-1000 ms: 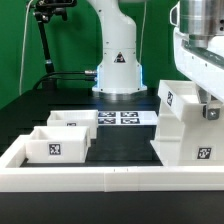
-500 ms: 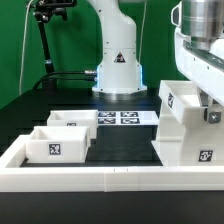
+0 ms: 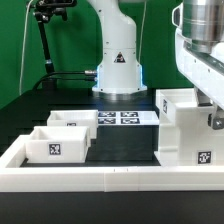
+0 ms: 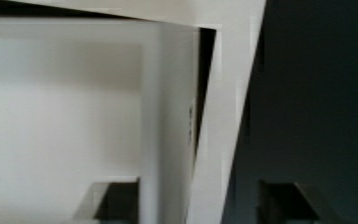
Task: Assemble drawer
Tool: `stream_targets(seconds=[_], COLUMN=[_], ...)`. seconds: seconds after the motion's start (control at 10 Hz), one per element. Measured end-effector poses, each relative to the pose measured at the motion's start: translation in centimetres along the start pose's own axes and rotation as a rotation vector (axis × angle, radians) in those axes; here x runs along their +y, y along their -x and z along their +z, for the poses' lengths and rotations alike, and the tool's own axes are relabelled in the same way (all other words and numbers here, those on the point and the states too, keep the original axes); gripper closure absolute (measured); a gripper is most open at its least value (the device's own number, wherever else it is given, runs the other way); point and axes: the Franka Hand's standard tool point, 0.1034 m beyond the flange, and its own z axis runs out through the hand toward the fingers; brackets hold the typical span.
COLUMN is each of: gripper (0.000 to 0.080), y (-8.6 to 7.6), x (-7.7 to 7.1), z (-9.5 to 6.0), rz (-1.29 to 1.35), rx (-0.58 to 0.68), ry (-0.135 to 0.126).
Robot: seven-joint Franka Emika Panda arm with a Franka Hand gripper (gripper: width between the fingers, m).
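The tall white housing (image 3: 185,130) of the drawer stands at the exterior view's right, with tags on its front and side. My gripper (image 3: 212,118) reaches down over its front wall, largely hidden by my arm. In the wrist view the gripper (image 4: 197,205) straddles that white wall (image 4: 179,120), one dark fingertip (image 4: 119,203) on each side, part open. Two small open-topped trays (image 3: 55,145) (image 3: 75,122) sit side by side at the left, apart from the housing.
The marker board (image 3: 125,117) lies flat at the back middle. A low white border wall (image 3: 110,178) runs along the front and left. My arm's base (image 3: 118,70) stands behind. A black stand (image 3: 45,40) rises at the back left.
The housing has shifted slightly toward the exterior view's left and sits a little lower. The trays have not moved.
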Motion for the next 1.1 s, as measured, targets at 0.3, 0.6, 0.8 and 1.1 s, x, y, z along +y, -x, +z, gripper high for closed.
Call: stream_targets(seconds=[0.3, 0.6, 0.8, 1.1], gripper=[0.0161, 0.0152, 0.0151, 0.0151], y=[0.1, 0.2, 0.2, -1.4], x=[0.0, 0.3, 1.7, 3.1], z=[0.0, -0.2, -1.9, -4.6], rz=[-0.001, -0.026, -0.099, -0.293], rx=[0.000, -0.001, -0.011, -0.009], ry=[0.000, -0.012, -0.016, -0.049])
